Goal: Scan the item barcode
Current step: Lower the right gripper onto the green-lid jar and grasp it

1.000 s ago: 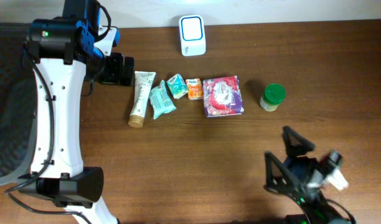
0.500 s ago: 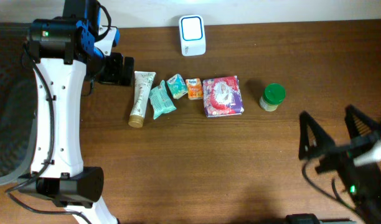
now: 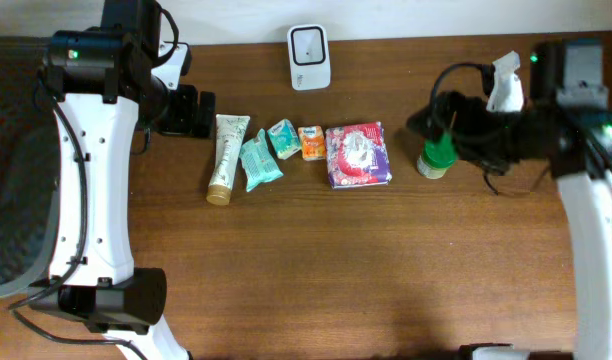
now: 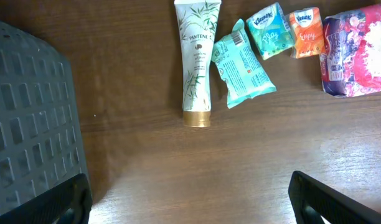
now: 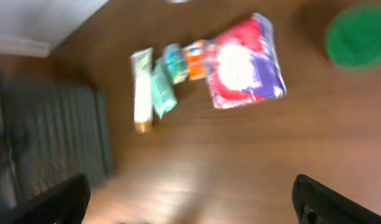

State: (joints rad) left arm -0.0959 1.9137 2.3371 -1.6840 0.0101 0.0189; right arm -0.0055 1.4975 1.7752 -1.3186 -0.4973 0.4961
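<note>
A row of items lies mid-table: a white Pantene tube (image 3: 226, 155) (image 4: 197, 62), a teal packet (image 3: 259, 160) (image 4: 243, 62), a Kleenex pack (image 3: 283, 138), a small orange pack (image 3: 311, 142) and a red-and-purple package (image 3: 358, 154) (image 5: 246, 62). A green-lidded jar (image 3: 438, 157) (image 5: 358, 37) stands to their right. The white scanner (image 3: 309, 57) sits at the back edge. My left gripper (image 3: 198, 113) (image 4: 190, 205) hovers open just left of the tube's top. My right gripper (image 3: 441, 125) (image 5: 190, 199) is open above the jar, holding nothing; its view is blurred.
A dark grey mesh object stands at the table's left side. The right arm's cables (image 3: 466, 75) loop above the jar. The wall runs close behind the scanner.
My right arm has swung from the front right edge up to the back right, over the green-lidded jar. The left arm and all items have stayed put.
</note>
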